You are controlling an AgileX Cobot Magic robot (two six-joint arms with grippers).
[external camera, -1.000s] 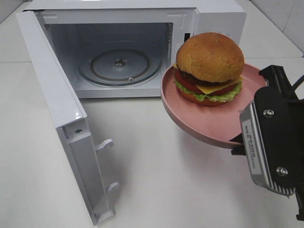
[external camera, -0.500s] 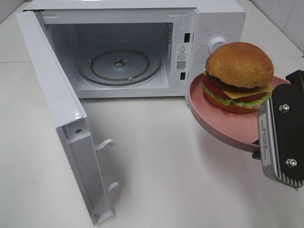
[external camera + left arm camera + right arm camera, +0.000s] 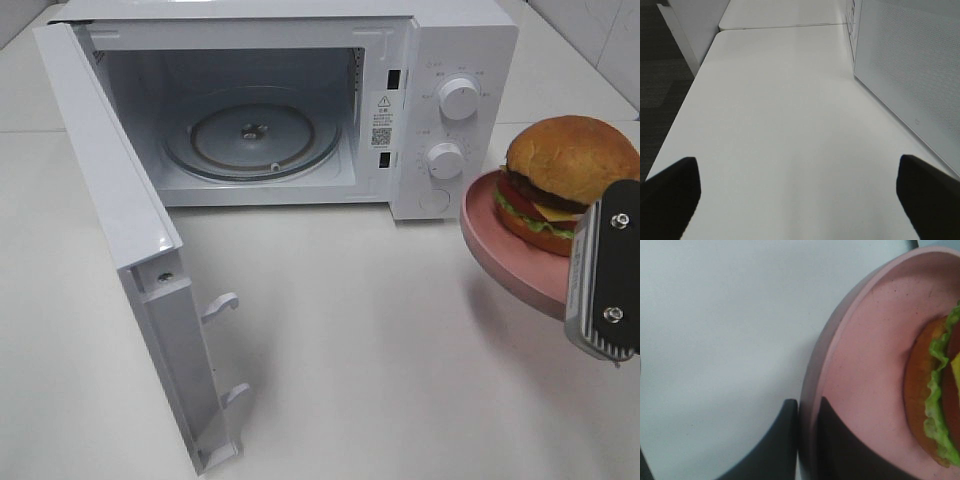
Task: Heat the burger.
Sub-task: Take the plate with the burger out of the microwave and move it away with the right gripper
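Observation:
The burger [image 3: 570, 155], with an orange-brown domed bun, sits on a salmon-pink plate [image 3: 495, 245] held in the air to the right of the white microwave [image 3: 455, 40]. My right gripper [image 3: 603, 275] is shut on the plate's near rim. In the right wrist view its fingers [image 3: 785, 445] clamp the rim of the plate [image 3: 865, 370], with the burger's [image 3: 932, 405] lettuce edge in view. My left gripper [image 3: 800, 200] is open and empty over bare table beside the microwave's open door. It is out of the exterior high view.
The microwave door [image 3: 120, 230] stands open to the front left. The glass turntable [image 3: 250, 135] lies inside the cavity. Two knobs [image 3: 458, 98] are on the right panel. The white table [image 3: 380, 350] spreads in front.
My right gripper has carried the plate and burger to the right, from in front of the microwave's control panel to beyond it, now uncovering both knobs.

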